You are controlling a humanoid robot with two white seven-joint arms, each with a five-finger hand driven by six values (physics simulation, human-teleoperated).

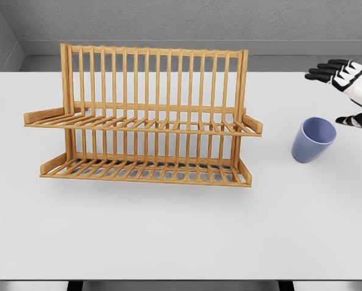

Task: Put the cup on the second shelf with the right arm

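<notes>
On white surface [168, 230], blue plastic cup [313, 140] unlifted beside two-tier wooden slatted rack [145, 124]; right hand [352, 91] near, fingers [324, 71] seemingly spread, empty; grasp, placement remain.

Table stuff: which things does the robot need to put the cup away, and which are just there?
Needed:
blue plastic cup
wooden two-tier slatted rack
right hand, open beside the cup

Just there:
white table, nothing spare lying on it

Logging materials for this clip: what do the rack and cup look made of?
Rack: looks like wood or bamboo, with an orange-tan colour, faint grain and slatted dowels, in a matte finish. Cup: probably plastic or glazed ceramic, a uniform periwinkle blue, smooth, with a soft sheen; the render leaves that open.
</notes>
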